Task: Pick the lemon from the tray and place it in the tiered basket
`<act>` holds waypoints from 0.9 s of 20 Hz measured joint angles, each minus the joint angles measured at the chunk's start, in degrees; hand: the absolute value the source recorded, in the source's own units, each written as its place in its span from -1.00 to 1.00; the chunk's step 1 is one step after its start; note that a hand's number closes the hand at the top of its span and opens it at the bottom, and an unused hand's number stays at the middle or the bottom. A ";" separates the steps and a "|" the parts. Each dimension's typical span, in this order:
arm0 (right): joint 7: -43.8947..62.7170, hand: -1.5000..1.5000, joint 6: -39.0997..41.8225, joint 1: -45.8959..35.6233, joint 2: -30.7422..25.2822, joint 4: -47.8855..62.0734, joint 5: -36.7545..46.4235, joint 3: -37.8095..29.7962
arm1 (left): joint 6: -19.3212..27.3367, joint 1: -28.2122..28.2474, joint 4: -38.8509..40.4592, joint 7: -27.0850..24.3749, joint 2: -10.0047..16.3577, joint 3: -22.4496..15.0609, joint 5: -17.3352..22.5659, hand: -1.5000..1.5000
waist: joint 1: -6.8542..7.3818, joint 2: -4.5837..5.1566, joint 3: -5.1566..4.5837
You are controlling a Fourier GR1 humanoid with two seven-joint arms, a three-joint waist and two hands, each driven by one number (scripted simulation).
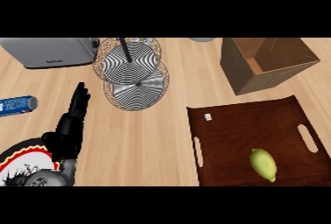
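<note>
Noted, at the far left, a blue cylindrical can (pixel 16 106) lying on the pale wooden counter (pixel 149 144) and, nearer, a round white plate with a red-and-yellow rim (pixel 19 154). Found a grey metal toaster (pixel 48 51) at the upper left. Saw the black left hand (pixel 68 131) resting by the plate, fingers straight, close together, holding nothing; saw no right hand anywhere. Located the wire tiered basket with black-and-white swirl-patterned shelves (pixel 135 87) just right of that hand, well apart from the dark brown wooden tray with slotted handles (pixel 245 127). Spotted a small white object (pixel 208 117) near the tray's far-left corner and the yellow-green oval lemon (pixel 263 164) lying in its near-right part, touching nothing else. Passed an open brown cardboard box (pixel 265 61) beyond the tray. Judged the lemon light, firm-skinned and apt to roll; thought best to curl fingers and thumb across its wider middle, not its pointed ends.
</note>
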 measured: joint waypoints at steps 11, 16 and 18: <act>-4.75 -1.00 -1.82 10.38 8.03 -21.68 17.31 -8.39 | -0.57 -0.51 -0.22 -0.03 -0.39 -0.80 -0.80 0.00 | 1.99 0.60 -0.06; -8.40 -1.00 -4.43 14.82 10.03 -25.92 24.08 -7.68 | -0.90 -1.36 -1.04 0.82 -0.75 -1.41 -1.10 0.00 | 3.12 0.81 -0.10; -9.70 -1.00 -5.67 16.71 9.78 -26.68 27.45 -6.77 | -1.09 -1.38 -0.95 0.60 -0.88 -1.63 -1.28 0.00 | 3.54 0.95 -0.11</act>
